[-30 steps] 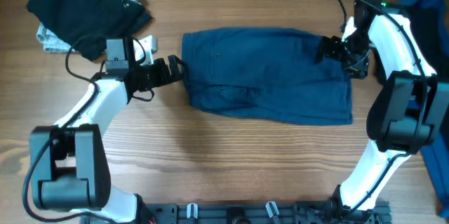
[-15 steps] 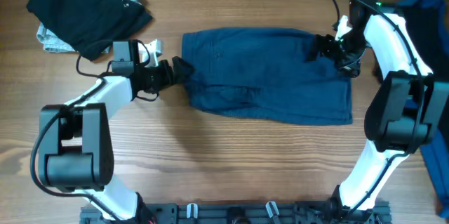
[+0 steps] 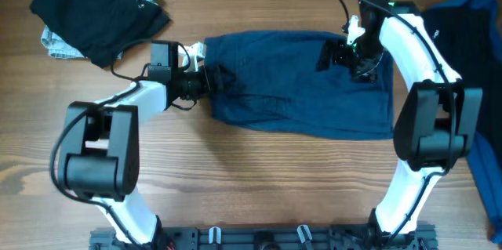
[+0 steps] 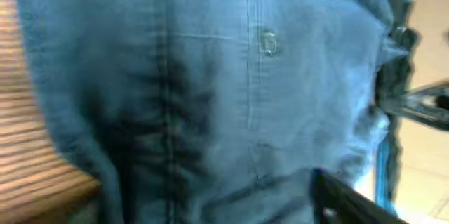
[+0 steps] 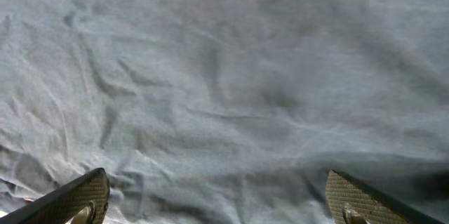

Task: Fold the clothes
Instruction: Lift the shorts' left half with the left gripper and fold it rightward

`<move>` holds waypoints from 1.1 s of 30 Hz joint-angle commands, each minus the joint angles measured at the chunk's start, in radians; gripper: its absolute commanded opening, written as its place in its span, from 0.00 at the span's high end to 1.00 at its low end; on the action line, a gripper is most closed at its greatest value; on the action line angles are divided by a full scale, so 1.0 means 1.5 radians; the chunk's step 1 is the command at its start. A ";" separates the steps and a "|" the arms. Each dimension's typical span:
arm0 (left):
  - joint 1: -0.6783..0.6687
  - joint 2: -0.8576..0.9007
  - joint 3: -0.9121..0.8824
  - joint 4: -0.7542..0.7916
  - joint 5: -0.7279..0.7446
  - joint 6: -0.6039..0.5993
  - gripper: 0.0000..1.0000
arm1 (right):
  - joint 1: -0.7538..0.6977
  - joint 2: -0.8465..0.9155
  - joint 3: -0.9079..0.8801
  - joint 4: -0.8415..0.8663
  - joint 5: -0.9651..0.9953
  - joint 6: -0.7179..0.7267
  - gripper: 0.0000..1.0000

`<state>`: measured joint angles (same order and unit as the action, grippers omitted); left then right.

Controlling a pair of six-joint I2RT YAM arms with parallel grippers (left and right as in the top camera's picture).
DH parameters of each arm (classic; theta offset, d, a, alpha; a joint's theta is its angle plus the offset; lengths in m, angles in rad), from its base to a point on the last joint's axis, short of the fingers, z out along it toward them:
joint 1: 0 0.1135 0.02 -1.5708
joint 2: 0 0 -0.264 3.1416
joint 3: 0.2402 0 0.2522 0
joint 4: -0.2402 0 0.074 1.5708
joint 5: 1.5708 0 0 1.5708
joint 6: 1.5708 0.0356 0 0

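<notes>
The plain dark navy garment (image 3: 298,85) lies spread flat across the middle of the table. My left gripper (image 3: 213,79) is at its left edge, and the fabric is beneath the open fingers. In the left wrist view the navy cloth (image 4: 210,76) fills most of the frame. Both dark fingers show, blurred, at the bottom edge. My right gripper (image 3: 331,54) is over the garment's upper right part. It is open, with both fingers wide apart just above the wrinkled fabric (image 5: 224,97).
A pile of black clothes (image 3: 98,11) over a pale grey-blue piece (image 3: 55,42) lies at the back left. A brighter blue garment (image 3: 471,15) lies at the right edge. Bare wood shows in front of the navy garment.
My left gripper has moved right, from beside the garment's left edge onto it. My right gripper has moved left from the right edge, further over the garment.
</notes>
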<state>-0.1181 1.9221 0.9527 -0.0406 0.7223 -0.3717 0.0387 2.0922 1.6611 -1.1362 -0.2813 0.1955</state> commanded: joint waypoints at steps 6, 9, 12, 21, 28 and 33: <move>0.026 0.035 -0.017 -0.014 -0.021 -0.007 0.96 | 0.004 0.007 0.010 0.004 -0.011 -0.001 0.01; 0.051 0.034 -0.016 -0.020 -0.021 -0.008 0.96 | 0.005 0.007 0.009 0.001 -0.011 -0.001 0.01; 0.095 0.027 -0.014 -0.046 -0.021 -0.020 0.96 | 0.009 0.007 0.009 -0.001 -0.011 -0.001 0.01; 0.216 -0.011 0.054 -0.186 -0.029 0.018 0.96 | 0.031 0.007 0.008 0.007 -0.011 0.007 0.01; 0.212 -0.038 0.216 -0.422 -0.109 0.072 0.96 | 0.065 0.008 -0.041 0.107 -0.023 0.049 0.10; 0.177 -0.051 0.297 -0.491 -0.117 0.089 0.96 | 0.098 0.008 -0.085 0.164 -0.023 0.063 0.45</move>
<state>0.1902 1.8923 1.3106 -0.7349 0.5785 -0.2878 0.1555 2.0922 1.5715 -0.9131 -0.2958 0.2638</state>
